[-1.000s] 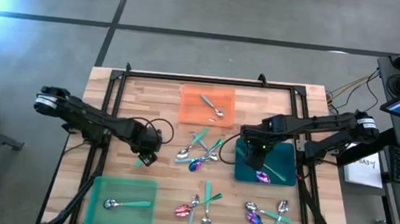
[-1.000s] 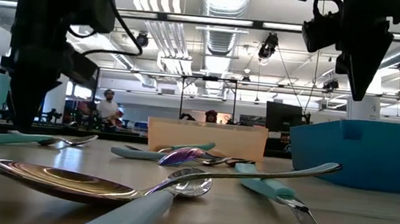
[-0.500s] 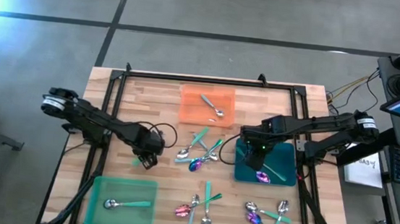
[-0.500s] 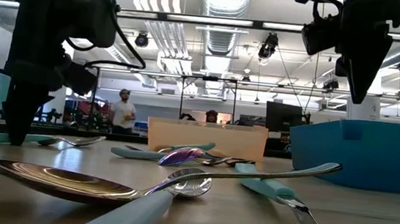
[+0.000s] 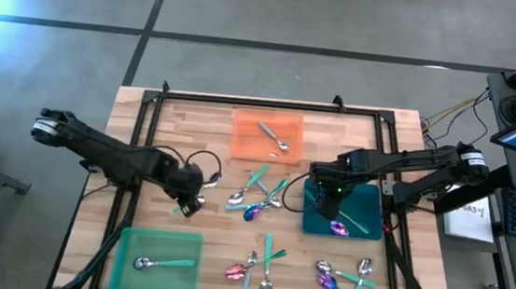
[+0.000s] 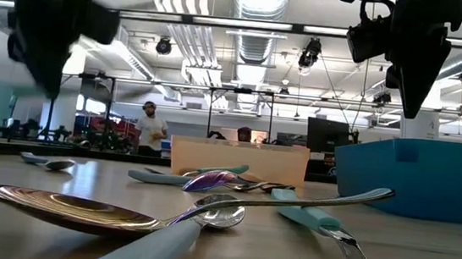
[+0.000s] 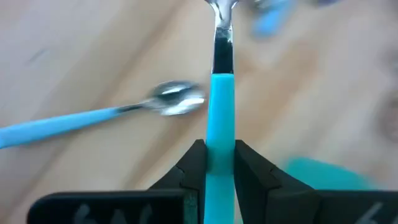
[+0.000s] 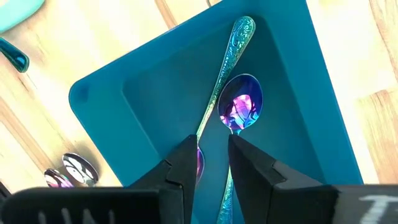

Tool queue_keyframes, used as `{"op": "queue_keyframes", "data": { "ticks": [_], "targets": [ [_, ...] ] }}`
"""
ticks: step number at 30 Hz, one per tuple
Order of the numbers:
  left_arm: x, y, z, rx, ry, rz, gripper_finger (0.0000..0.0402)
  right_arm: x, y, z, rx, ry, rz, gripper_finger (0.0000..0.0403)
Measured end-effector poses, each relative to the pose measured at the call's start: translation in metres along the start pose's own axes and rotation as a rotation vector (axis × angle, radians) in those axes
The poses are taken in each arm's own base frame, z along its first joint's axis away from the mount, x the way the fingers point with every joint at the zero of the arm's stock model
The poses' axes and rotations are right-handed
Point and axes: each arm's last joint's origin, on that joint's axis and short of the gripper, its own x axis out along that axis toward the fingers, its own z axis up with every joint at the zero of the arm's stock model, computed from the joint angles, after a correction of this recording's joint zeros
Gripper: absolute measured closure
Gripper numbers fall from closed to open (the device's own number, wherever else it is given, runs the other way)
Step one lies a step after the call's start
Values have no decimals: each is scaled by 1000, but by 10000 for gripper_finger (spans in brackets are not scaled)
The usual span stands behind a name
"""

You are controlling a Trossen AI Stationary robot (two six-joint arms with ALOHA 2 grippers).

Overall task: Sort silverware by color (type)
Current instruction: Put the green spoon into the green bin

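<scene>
Down front, lower frame of high view: green tray (image 5: 156, 263) holding teal-handled spoon (image 5: 161, 263); loose silverware (image 5: 256, 271) lying lower centre and lower right. Mid-left, left gripper (image 7: 219, 163) pinching teal-handled utensil (image 7: 219, 124). Mid-right, right gripper (image 8: 212, 153) hanging over teal tray (image 8: 292, 112), fingers slightly apart, empty; iridescent spoons (image 8: 239, 109) lying inside. Farther up, orange tray (image 5: 266, 135) holding silver spoon (image 5: 274, 137).

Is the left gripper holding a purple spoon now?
No, the left gripper is closed on a teal-handled utensil, as the left wrist view shows.
</scene>
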Motion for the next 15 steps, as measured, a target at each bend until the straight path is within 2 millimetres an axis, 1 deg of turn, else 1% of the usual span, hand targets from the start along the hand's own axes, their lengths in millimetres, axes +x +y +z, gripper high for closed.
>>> {"op": "queue_keyframes", "data": {
  "ticks": [4,6,8,11,15],
  "targets": [
    [-35,-36,-13,47,-136,-162,366,0,0,0,9,-4,2,321],
    [-49,-52,-26,67,-183,-201,366,0,0,0,8,-5,2,321],
    [-57,-66,-42,67,-201,-227,366,0,0,1,8,-11,-4,321],
    [-60,-83,-69,43,-157,-263,366,0,0,2,7,-34,-26,321],
    [-48,-97,-105,-36,-25,-242,362,0,1,4,5,-63,-25,321]
  ]
}}
